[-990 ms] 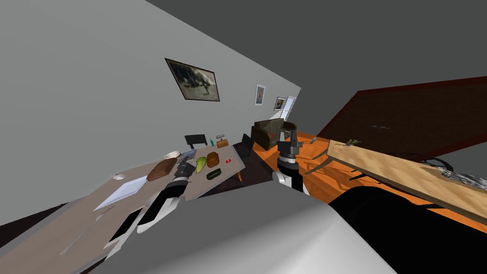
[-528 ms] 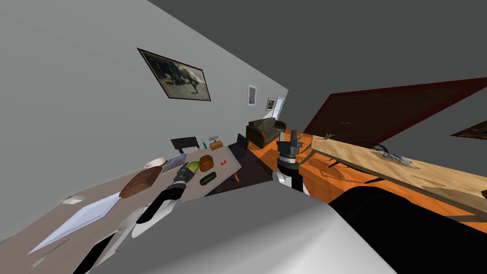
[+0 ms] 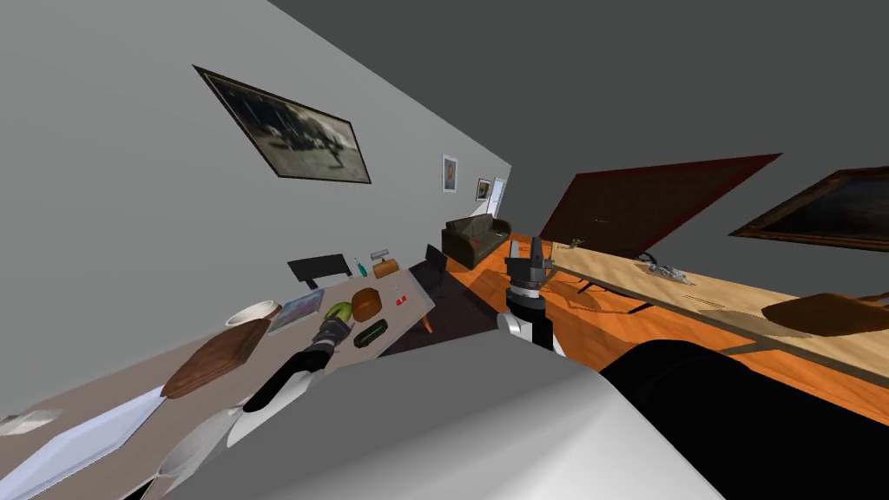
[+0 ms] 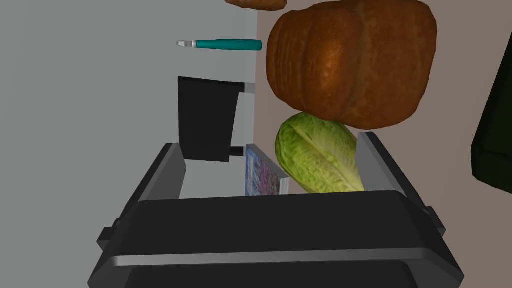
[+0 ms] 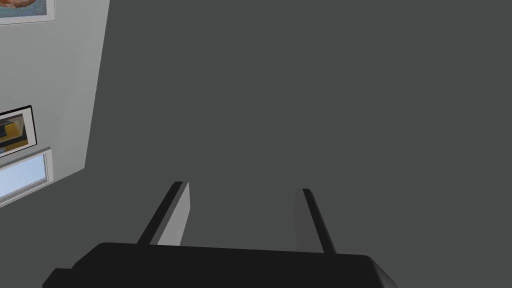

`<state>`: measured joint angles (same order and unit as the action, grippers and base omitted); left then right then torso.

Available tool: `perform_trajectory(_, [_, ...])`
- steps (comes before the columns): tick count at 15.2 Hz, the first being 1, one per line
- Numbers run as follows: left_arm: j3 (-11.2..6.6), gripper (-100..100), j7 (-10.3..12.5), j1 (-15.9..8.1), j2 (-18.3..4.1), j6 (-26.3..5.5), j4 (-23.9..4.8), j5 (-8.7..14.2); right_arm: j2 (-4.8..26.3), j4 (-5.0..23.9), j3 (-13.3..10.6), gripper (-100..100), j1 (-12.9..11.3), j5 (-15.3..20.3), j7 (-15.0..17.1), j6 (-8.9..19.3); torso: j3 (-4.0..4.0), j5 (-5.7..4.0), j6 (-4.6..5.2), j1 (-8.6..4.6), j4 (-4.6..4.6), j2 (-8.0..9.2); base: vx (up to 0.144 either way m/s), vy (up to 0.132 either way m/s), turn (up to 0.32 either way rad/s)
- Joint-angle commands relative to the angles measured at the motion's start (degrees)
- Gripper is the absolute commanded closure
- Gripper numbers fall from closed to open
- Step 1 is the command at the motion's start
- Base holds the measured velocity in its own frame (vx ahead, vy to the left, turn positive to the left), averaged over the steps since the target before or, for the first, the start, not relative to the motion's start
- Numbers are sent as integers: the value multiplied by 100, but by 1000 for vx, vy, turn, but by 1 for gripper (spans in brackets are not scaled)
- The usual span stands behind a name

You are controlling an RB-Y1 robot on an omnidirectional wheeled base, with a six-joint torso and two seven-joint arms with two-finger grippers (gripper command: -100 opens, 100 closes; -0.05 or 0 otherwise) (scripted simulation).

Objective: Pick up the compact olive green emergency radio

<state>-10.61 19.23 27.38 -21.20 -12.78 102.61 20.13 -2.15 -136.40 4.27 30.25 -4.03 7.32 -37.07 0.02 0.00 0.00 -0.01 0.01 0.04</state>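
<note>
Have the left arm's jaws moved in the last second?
Yes: the left gripper has carried its jaws from the brown board toward the lettuce, nearer the dark green radio.

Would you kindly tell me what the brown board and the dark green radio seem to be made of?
The board looks like wood: warm brown, streaked, matt. The radio has a plain, dark green, matt casing; plastic perhaps, though nothing settles it.
</note>
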Motion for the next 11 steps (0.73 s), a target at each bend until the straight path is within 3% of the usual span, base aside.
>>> perform_trajectory(1, [-65, -100, 97, -38, -103, -286, -252, 151, 0, 0, 0, 0, 0, 0, 0, 0, 0, 0, 0, 0, 0, 0, 1, -18, -235])
perform_trajectory(3, [-65, -100, 97, -38, -103, -472, -252, 151, 0, 0, 0, 0, -1, 0, 0, 0, -1, -1, 3, -1, 0, -1, 2, -13, -180])
perform_trajectory(4, [-116, -100, 177, -46, -184, -610, -467, 282, 0, 0, 0, 0, 0, 0, 0, 0, -1, 0, -1, 1, 0, -1, 2, -15, -205])
perform_trajectory(6, [-116, -100, 177, -46, -184, -808, -467, 282, 0, 0, 0, 0, -1, 0, 0, 0, -1, 0, 3, 0, 0, -1, 1, -10, -185])
perform_trajectory(7, [-166, -100, 256, -54, -264, -947, -680, 412, 0, 0, 0, 0, 0, 0, 0, 0, -1, 0, 0, 1, 0, -1, 4, -16, -269])
perform_trajectory(10, [-166, -100, 256, -54, -264, -1140, -680, 412, 0, 0, 0, 0, 0, 0, 0, 0, -1, 0, -1, 1, 0, -1, 3, -7, -108])
perform_trajectory(11, [-217, -100, 335, -62, -343, -1341, -890, 540, 0, 0, 0, 0, 0, 0, 0, 0, -1, 0, -2, 3, 0, -1, 4, -13, -203])
